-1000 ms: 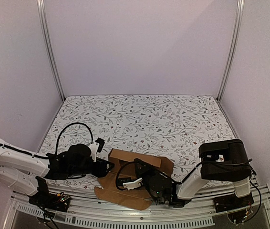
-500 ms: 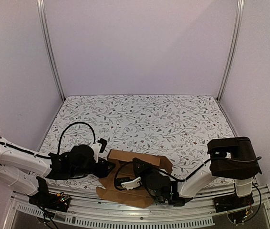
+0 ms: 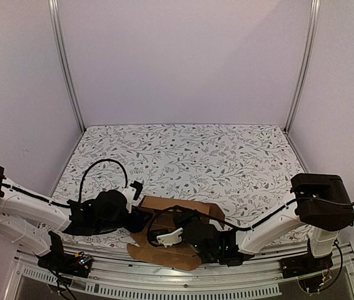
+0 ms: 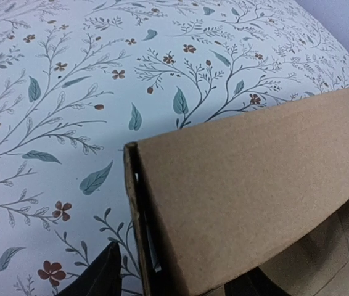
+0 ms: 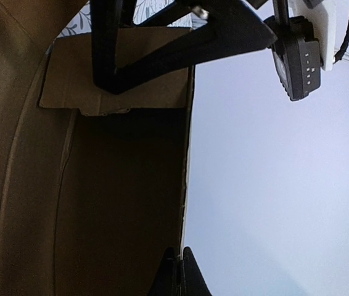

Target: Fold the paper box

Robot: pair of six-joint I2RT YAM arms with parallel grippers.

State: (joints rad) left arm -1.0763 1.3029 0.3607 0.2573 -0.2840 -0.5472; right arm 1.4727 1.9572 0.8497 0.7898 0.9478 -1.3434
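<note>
Showing plain brown paper box (image 3: 162,204), one wall upright, some flaps standing up.

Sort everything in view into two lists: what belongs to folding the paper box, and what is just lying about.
Belongs to the job:
- paper box, partly folded
- left hand, straddling the box's end
- right hand, shut, beside a box panel

Just there:
- floral tablecloth
- metal frame posts
</note>
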